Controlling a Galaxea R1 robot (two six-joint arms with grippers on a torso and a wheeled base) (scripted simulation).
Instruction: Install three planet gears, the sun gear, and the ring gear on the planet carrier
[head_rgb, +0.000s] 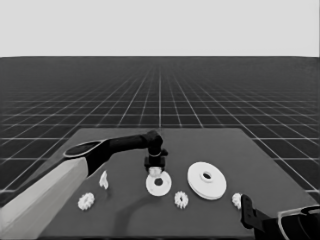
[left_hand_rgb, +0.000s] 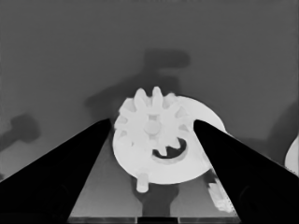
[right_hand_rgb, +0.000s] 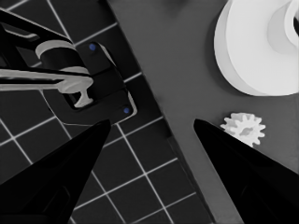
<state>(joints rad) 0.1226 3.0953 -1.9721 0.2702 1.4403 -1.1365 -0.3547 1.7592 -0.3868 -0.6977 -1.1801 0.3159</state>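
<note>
My left gripper hangs over the far rim of the smaller round part, the planet carrier. Its fingers are open on either side of a planet gear, which lies on that rim of the carrier. A small peg sticks up at the rim's other side. The larger round part, the ring gear, lies to the right. Loose gears lie at the front left, front middle and front right. My right gripper waits open at the lower right corner.
A thin white piece stands left of the carrier, beside my left arm. In the right wrist view the larger round part and one gear lie near the table's corner. Dark machinery shows past the edge.
</note>
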